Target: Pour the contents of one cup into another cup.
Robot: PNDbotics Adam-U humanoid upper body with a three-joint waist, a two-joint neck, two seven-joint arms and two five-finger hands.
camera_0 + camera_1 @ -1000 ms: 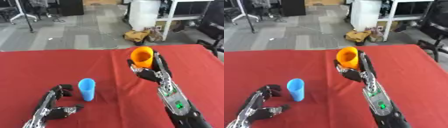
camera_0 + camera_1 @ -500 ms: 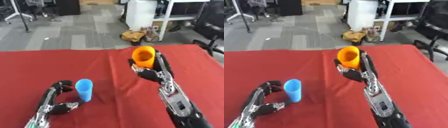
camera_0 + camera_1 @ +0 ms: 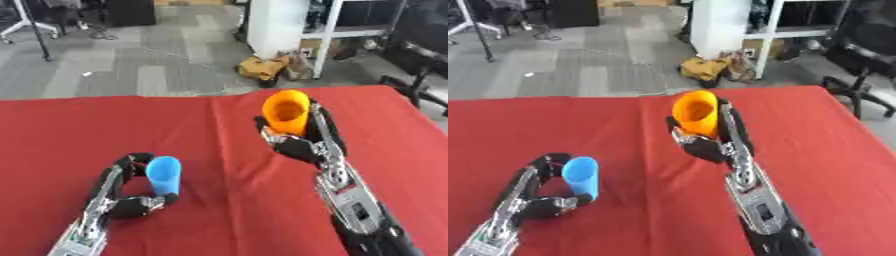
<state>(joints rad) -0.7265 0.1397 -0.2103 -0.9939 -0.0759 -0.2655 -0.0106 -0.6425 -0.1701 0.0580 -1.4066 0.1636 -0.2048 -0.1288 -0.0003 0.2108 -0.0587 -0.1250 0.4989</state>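
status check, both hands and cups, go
Right hand shut on orange cup, lifted. Left hand curled round blue cup, upright on red table. Nothing between the cups.

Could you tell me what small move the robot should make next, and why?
Probably close the left hand around the blue cup. Its fingers curve around the cup, but a grip is not clear, while the right hand already holds the orange cup raised and well apart from it.

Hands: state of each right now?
Left hand: curled around the blue plastic cup on the red tablecloth.
Right hand: shut on the orange plastic cup, raised.
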